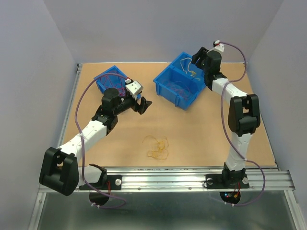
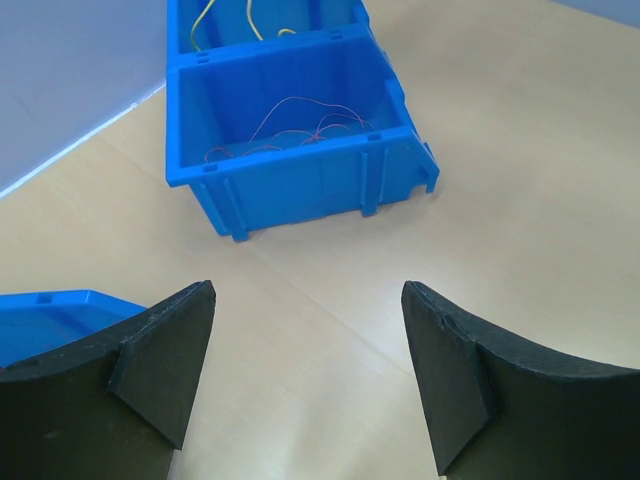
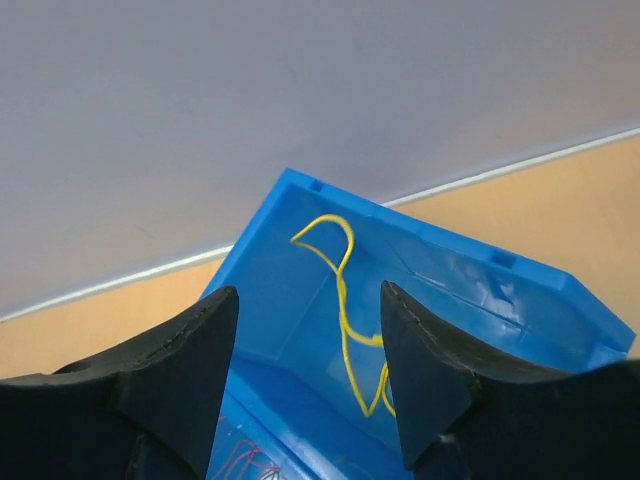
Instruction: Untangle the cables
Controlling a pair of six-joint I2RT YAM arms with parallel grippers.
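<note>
Nearest your arm bases, the tangle of cables (image 1: 157, 147) lies loose on the worktop (image 1: 206, 139), and neither hand touches it. Further out, your left hand (image 1: 142, 105) hovers high with its fingers wide apart, pointing toward the blue bin (image 1: 169, 92). Farthest, your right arm reaches over that bin's far compartment. The right hand (image 1: 198, 59) has its fingers apart above a yellow wire (image 3: 344, 290) lying inside.

The table (image 1: 201, 139) was plain tan. The large bin (image 1: 168, 92) and small bin (image 1: 106, 76) were bright blue. Yellow cable (image 3: 345, 290) and red cables (image 2: 300, 130) lay in the large bin. The tangle (image 1: 157, 147) was orange-yellow. Left pincer (image 2: 308, 340) and right pincer (image 3: 308, 330) were black, the arms (image 1: 86, 133) white with black joints.
</note>
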